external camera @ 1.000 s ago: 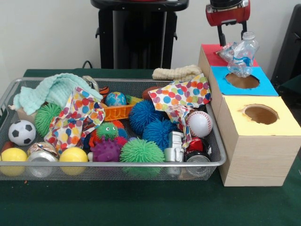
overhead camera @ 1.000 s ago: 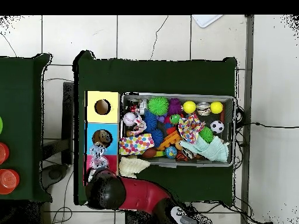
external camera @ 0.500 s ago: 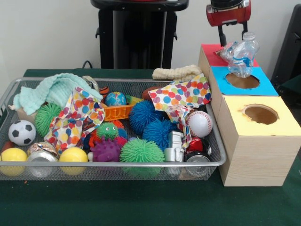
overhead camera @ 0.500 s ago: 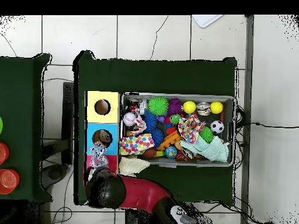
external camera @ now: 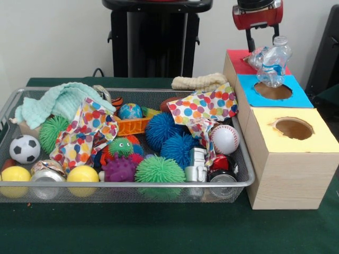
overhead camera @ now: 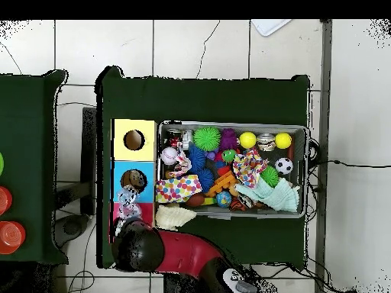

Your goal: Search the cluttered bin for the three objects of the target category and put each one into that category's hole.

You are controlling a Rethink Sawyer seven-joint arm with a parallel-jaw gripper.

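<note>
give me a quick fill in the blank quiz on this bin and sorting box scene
1. The crumpled plastic bottle lies on top of the box, partly over the ____ panel.
2. The box's nearest hole is cut in the ____ panel.
3. The soccer ball lies inside the wire ____.
4. The baseball lies beside a polka-dot ____.

Missing words: blue; yellow; bin; cloth
</note>
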